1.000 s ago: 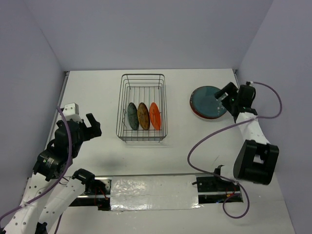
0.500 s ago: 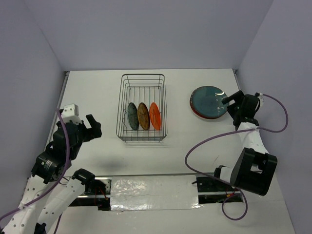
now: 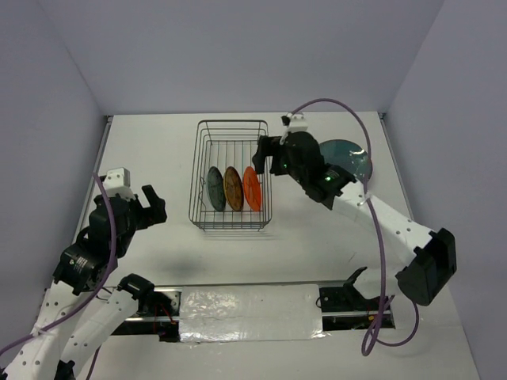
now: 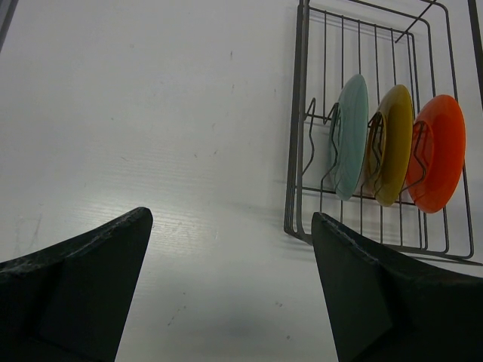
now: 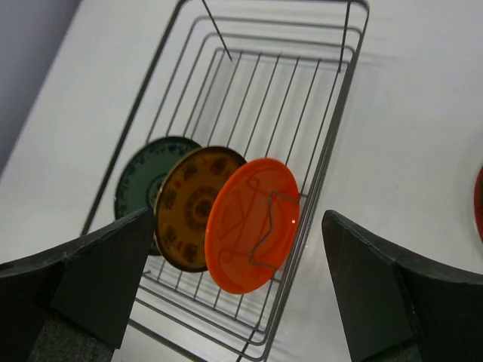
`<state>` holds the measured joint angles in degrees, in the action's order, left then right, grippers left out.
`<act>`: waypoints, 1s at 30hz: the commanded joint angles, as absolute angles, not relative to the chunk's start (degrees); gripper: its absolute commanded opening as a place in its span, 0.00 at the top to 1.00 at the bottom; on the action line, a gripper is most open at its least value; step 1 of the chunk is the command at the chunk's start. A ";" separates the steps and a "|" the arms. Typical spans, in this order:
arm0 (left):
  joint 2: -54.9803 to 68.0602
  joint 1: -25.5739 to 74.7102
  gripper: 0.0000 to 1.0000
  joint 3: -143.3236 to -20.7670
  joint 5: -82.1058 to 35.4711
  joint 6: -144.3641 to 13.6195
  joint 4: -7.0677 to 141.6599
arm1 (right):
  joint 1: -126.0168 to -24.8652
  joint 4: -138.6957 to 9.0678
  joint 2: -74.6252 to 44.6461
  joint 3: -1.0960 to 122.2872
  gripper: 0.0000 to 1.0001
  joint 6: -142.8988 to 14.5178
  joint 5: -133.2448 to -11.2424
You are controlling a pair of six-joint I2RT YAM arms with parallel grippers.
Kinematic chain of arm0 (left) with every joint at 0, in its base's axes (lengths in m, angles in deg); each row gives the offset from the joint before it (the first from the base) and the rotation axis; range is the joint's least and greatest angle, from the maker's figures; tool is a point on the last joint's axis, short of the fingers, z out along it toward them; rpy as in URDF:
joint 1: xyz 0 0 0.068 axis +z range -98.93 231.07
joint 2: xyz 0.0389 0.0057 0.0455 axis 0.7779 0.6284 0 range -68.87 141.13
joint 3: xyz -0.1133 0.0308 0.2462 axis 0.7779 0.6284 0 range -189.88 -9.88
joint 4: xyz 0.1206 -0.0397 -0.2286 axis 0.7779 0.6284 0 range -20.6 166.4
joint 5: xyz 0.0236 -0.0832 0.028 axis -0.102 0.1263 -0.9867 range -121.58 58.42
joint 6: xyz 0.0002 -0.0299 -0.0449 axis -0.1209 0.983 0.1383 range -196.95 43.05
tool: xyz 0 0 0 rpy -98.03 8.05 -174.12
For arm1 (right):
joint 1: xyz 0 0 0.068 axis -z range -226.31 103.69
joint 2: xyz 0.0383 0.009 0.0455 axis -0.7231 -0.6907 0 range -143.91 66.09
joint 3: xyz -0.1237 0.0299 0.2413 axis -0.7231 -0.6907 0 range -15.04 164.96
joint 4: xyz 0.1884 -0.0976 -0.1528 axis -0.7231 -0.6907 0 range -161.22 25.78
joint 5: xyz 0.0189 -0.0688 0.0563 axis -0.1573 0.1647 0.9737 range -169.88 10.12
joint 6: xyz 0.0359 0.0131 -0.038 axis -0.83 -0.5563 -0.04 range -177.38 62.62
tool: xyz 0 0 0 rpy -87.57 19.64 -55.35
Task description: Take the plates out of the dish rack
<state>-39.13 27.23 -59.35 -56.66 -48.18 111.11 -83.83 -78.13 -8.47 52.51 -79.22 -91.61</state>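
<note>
The dark wire dish rack (image 3: 230, 121) stands at the table's middle. Three small plates stand upright in its near half: teal (image 3: 215, 188), yellow-brown patterned (image 3: 233, 188) and orange (image 3: 252, 188). My right gripper (image 3: 269, 155) is open and empty, hovering above the rack's right rim beside the orange plate (image 5: 253, 225). The right wrist view also shows the yellow-brown plate (image 5: 189, 207) and the teal plate (image 5: 136, 188). My left gripper (image 3: 150, 204) is open and empty, left of the rack. A large teal-blue plate (image 3: 352, 157) lies flat at the right, partly hidden by my right arm.
The left wrist view shows the rack (image 4: 299, 113) with the teal (image 4: 350, 136), yellow-brown (image 4: 394, 143) and orange (image 4: 438, 162) plates, and bare white table to its left. A red rim (image 5: 480, 215) shows at the right wrist view's edge. Grey walls close in three sides.
My right arm has swung left from the flat teal-blue plate to above the rack's right rim, gripper still open. The left arm has barely moved.
</note>
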 commanded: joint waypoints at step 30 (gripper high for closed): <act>-38.19 26.99 0.00 -59.53 -56.72 -48.04 108.77 | -98.87 -86.63 -33.75 64.24 0.72 -87.61 -111.61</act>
<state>-38.47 27.23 -59.37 -56.70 -48.16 111.11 -98.48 -87.66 -34.59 61.91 -86.96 -109.45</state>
